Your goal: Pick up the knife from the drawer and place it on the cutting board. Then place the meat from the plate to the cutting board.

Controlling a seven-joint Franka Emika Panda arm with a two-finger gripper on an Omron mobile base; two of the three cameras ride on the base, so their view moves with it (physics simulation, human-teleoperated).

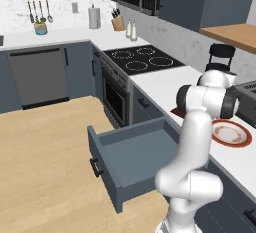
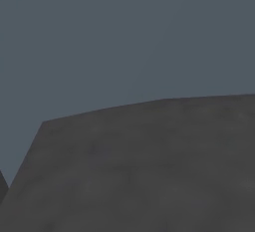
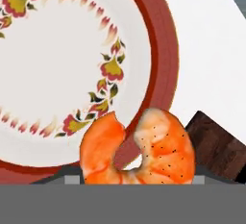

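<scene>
A: Step in hand?
B: Moving small orange-pink lump of meat (image 3: 139, 148) off round white plate with reddish-brown rim (image 3: 166, 59) onto flat dark reddish-brown wooden cutting board (image 3: 218, 146).

A: Meat where?
B: Low centre in hand view, right up against two-finger gripper (image 3: 137, 179). Overlapping plate rim, board corner just beside. Lifted or resting on rim: cannot tell.

A: Gripper state?
B: Cannot tell, tips hidden by meat. Looks bracketed, grip unconfirmed.

A: Doing it well?
B: Close squarely across thick middle, not curled ends. Soft, rounded lump, likely to slip or roll. Confirm hold before rising. Lift clear of raised rim, then short carry to board close by. Set down low, well inside board edge. Release only once resting.

A: Watch-outs?
B: Dragging plate along. Also, in left base view, white arm (image 1: 192, 142) bent over counter above wide blue-grey drawer (image 1: 135, 157), pulled out. Keep elbow off it.
</scene>
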